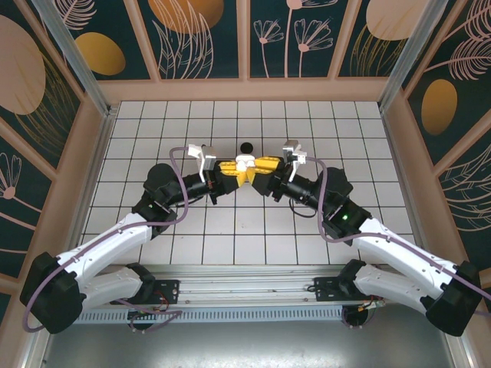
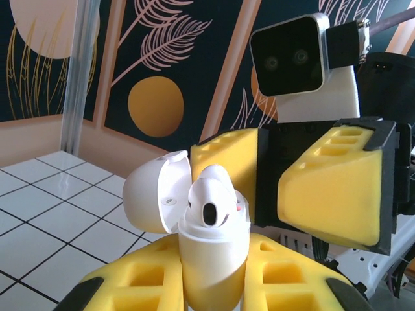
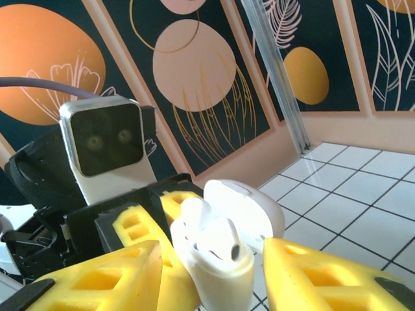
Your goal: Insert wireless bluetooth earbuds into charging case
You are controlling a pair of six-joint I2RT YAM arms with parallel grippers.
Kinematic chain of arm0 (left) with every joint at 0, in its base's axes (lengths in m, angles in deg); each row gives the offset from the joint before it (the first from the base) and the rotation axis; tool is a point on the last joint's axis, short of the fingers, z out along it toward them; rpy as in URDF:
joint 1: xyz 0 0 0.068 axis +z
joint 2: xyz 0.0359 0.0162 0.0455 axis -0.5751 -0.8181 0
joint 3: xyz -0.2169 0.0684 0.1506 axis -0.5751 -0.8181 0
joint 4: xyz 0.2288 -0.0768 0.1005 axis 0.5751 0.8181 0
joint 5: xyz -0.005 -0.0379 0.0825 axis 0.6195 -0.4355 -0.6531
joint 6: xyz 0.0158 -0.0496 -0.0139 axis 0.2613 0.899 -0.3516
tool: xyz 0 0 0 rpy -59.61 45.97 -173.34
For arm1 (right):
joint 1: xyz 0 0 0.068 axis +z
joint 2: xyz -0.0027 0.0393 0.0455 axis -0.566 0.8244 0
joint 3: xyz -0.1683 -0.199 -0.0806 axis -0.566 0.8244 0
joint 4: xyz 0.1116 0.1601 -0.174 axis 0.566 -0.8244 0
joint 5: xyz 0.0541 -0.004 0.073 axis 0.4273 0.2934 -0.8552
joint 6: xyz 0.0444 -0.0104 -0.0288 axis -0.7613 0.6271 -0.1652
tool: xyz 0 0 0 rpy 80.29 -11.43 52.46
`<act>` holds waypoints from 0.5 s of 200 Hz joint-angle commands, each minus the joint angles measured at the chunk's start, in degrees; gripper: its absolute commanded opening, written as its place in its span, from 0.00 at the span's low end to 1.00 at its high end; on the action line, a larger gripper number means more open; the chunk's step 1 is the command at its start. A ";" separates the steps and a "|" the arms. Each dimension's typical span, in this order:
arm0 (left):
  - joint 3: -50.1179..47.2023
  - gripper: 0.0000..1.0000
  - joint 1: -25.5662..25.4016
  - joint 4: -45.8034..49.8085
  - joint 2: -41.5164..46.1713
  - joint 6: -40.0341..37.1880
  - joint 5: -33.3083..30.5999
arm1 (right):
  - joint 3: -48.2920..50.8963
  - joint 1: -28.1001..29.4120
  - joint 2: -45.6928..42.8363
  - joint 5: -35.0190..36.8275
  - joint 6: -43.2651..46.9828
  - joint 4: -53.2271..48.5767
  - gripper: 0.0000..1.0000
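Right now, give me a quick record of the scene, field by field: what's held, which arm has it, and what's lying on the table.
Held item: white glossy plastic charging case, upright
Lid: white rounded lid, swung open
Inside: two white stemmed earbuds poking up from the case's top
Left gripper: jaws shut on the case body
Right gripper: jaws open, one either side of the case
Surface: white tiled table
Also there: small black round object, lying beyond the grippers
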 commanded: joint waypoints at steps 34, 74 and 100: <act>0.92 0.00 -0.28 -1.41 0.91 -2.06 0.64 | -2.68 0.07 -3.87 6.34 1.43 -6.31 0.50; 0.87 0.00 -0.28 0.44 0.82 -3.52 0.75 | -6.89 -1.54 -5.03 7.77 1.66 -11.11 0.55; 0.90 0.00 -0.28 1.62 0.52 -4.65 0.96 | -10.69 -5.05 -3.33 4.60 -0.51 -15.07 0.60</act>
